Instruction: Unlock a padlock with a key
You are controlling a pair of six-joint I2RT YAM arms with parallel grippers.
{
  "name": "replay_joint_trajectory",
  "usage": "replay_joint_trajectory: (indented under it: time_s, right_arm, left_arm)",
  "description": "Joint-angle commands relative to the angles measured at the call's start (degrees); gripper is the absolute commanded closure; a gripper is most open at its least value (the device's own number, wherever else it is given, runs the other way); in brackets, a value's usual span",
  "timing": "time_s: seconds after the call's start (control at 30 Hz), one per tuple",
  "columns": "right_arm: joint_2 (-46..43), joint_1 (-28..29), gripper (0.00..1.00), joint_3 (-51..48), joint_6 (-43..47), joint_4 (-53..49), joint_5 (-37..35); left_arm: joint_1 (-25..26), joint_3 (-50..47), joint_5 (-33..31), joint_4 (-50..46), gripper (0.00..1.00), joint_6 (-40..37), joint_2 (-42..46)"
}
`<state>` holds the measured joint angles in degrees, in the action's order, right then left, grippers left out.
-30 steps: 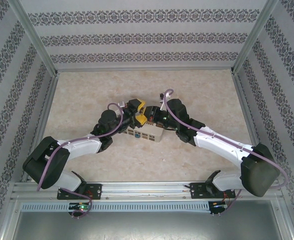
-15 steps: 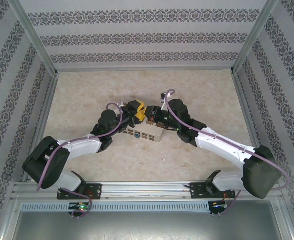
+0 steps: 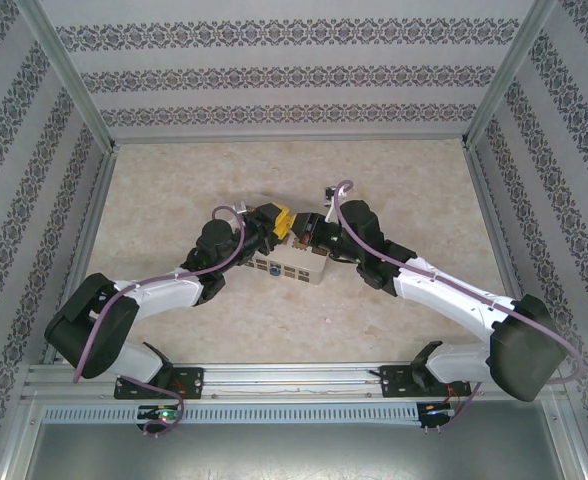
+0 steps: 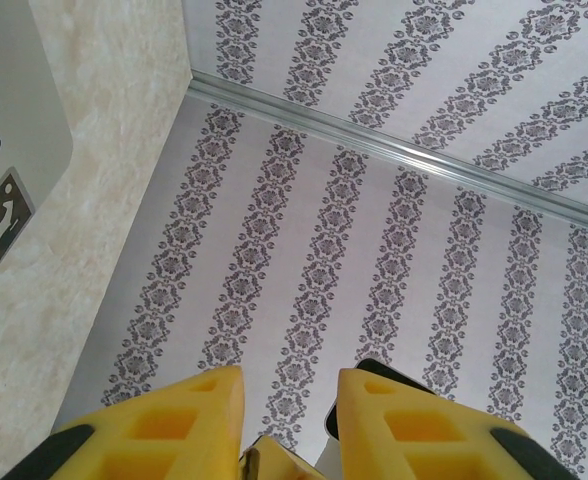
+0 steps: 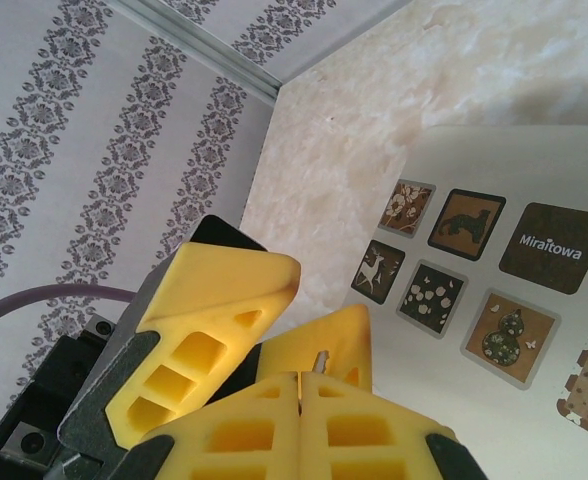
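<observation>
The padlock sits between the fingers of the left claw. A thin silvery metal tip [image 5: 321,357] pokes out at the fingertips of the right claw [image 5: 299,388], which is clenched tight. The left claw [image 4: 289,390] meets it above the white box [image 3: 292,266] on the surface [image 3: 174,195]. Its yellow fingers [image 4: 199,405] stand apart, and I cannot tell whether they grasp the padlock.

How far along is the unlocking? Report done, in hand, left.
Done: both hands are together over the white box. In hand: the right hand is shut with a metal sliver at its tips; the left hand brackets the brassy padlock. Left: treat the unlocking as pending.
</observation>
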<state>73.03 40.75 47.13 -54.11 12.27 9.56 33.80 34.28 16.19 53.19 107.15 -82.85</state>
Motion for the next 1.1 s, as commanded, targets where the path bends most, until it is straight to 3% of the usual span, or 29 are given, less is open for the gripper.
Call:
replay_joint_trajectory:
  time_s: [0.0, 0.37, 0.63, 1.07]
  right_arm:
    - [-0.79, 0.18, 1.0, -0.64, 0.06, 0.74, -1.3]
    - [-0.96, -0.3, 1.0, -0.53, -0.71, 1.33, -1.48]
    - [-1.27, -1.37, 1.0, 1.5, -1.0, 1.4, 0.09]
    - [1.65, -0.61, 1.0, 5.85, -1.51, 2.4, 2.12]
  left_arm:
    - [0.83, -0.28, -0.51, -0.09, 0.72, -1.07, 1.41]
    - [0.92, -0.43, -0.04, 0.25, 0.79, -1.16, 0.93]
    - [0.92, -1.33, -1.5, 1.72, 0.59, 1.83, 2.36]
    - [1.44, -0.7, -2.21, 3.57, 0.5, 5.77, 3.0]
